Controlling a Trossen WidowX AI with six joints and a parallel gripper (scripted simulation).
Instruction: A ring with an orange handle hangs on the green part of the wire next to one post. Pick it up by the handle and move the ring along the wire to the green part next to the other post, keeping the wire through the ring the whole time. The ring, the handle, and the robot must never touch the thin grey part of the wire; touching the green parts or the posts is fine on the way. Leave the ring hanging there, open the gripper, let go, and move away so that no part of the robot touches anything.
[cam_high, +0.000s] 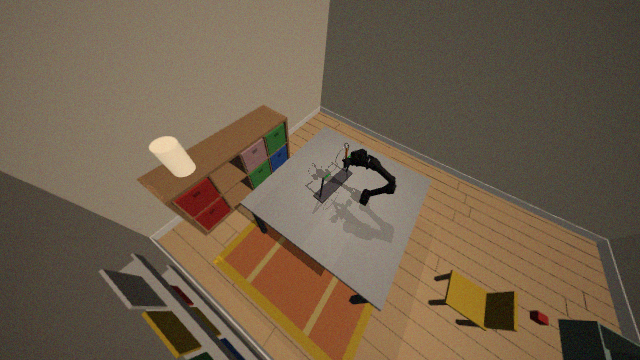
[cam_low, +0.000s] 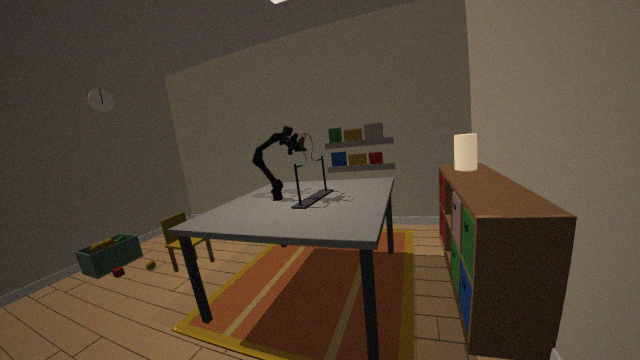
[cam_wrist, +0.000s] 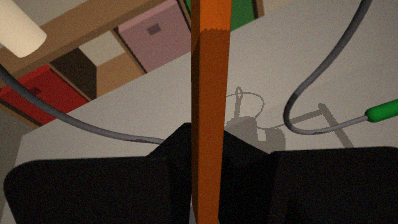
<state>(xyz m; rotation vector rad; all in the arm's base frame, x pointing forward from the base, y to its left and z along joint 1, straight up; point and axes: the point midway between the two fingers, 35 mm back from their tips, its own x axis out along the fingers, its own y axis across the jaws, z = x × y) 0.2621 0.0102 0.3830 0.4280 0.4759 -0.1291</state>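
Note:
My gripper (cam_high: 346, 161) (cam_low: 302, 147) (cam_wrist: 196, 131) is shut on the orange handle (cam_high: 346, 151) (cam_low: 302, 141) (cam_wrist: 211, 95). The handle points up from the fingers, and the ring (cam_high: 346, 145) (cam_low: 303, 135) is at its upper end, beside the high, curved part of the thin grey wire. The ring is outside the wrist view; it is too small to tell whether it touches the wire. In the wrist view, grey wire (cam_wrist: 90, 131) runs behind the left finger, and another stretch curves at right to a green part (cam_wrist: 384, 110). Green parts (cam_low: 300, 166) (cam_low: 317, 160) (cam_high: 327, 176) sit by the post tops.
Two dark posts (cam_low: 298, 186) (cam_low: 324, 175) (cam_high: 321, 189) stand on a dark base (cam_high: 332, 187) (cam_low: 312, 199) on the grey table (cam_high: 300, 210) (cam_low: 260, 222). The arm (cam_high: 385, 175) (cam_low: 261, 160) reaches over from one side. A wooden shelf (cam_high: 220, 145) (cam_low: 520, 280) stands beyond the table.

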